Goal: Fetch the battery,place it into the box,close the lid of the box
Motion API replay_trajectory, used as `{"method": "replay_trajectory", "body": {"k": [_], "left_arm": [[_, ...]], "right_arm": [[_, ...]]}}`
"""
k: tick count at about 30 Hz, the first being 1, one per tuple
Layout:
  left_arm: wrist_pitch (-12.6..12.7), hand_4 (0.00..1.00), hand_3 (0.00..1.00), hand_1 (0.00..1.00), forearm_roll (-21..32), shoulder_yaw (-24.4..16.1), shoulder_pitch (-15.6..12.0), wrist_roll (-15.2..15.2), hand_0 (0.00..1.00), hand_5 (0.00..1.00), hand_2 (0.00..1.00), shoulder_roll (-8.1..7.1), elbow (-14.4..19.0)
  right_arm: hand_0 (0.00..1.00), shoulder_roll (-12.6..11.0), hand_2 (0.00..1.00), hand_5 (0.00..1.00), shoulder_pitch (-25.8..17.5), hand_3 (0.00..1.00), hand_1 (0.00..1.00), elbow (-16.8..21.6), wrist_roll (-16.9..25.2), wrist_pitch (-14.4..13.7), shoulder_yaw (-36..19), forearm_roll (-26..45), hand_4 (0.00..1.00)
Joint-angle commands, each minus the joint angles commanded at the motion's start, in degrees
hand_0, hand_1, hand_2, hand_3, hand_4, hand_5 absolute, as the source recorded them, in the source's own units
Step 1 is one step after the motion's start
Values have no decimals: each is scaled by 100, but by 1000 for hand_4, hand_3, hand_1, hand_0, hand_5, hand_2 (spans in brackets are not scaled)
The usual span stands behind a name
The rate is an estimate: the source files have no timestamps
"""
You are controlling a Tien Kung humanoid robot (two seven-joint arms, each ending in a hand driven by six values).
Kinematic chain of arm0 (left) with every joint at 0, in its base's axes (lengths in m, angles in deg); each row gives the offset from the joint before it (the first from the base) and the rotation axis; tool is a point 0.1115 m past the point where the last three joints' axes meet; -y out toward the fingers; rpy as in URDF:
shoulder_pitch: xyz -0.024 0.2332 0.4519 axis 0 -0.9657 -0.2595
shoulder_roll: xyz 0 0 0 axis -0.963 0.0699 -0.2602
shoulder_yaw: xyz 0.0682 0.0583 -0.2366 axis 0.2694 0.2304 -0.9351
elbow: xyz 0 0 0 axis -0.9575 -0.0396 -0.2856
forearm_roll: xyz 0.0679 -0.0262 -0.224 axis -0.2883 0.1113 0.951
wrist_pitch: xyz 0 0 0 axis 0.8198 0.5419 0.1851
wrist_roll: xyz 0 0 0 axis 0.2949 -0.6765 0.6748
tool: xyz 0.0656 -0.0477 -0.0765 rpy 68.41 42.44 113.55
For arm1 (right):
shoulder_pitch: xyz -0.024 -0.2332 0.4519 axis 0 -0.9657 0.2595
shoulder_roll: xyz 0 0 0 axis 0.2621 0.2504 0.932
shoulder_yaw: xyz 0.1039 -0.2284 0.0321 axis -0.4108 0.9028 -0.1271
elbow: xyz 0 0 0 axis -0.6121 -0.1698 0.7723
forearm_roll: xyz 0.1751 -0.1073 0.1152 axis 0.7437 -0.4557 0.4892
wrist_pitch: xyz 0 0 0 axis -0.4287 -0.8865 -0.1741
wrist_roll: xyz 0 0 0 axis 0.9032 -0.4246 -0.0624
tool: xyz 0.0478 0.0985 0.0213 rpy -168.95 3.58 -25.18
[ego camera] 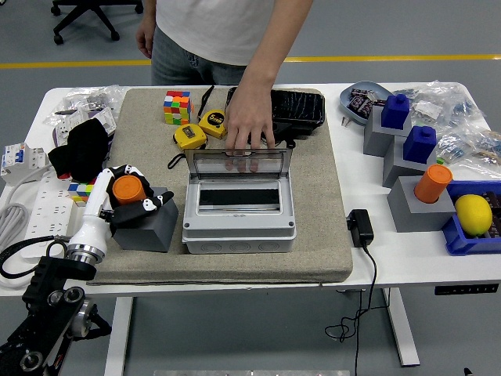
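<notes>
The orange battery (127, 189) stands at the top of a grey block (150, 229) on the left of the mat. My left hand (130, 193) is curled around it, white-tipped fingers (149, 205) against its sides. To the right, the grey box (239, 222) lies open, its inside dark. A person's hand (248, 121) rests on the upright clear lid (239, 162) and holds it up. The right arm is out of sight.
Two yellow tape measures (191, 135), a Rubik's cube (178, 106) and a black tray (297, 108) lie behind the box. A black cloth (80, 147) and a power strip (35, 205) sit at the left. A black charger (361, 226), grey blocks (413, 205) with blue and orange batteries and a lemon (474, 214) are at the right.
</notes>
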Motion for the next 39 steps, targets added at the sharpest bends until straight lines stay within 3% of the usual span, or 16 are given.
{"method": "replay_trajectory", "body": {"k": [29,35,36,39], "left_arm": [[241,998,93,59,24,30,119,34,75,2,78,-13,217],[477,997,92,57,-216,80,144,72,75,2,77,-75,317],[528,998,72,10,-283,95,156,82,52,2,59,-97,322],[690,998,72,10,-492,185,191,153,52,2,59,-208,335]], "right_arm": [[757,-13,687,985,33,730,674,0,7,0,21,38,998],[756,-17,687,987,40,731,675,0,12,-1,6,39,998],[755,-18,687,989,40,730,675,0,10,0,4,37,998],[755,-24,687,989,41,730,675,0,7,-1,0,32,998]]}}
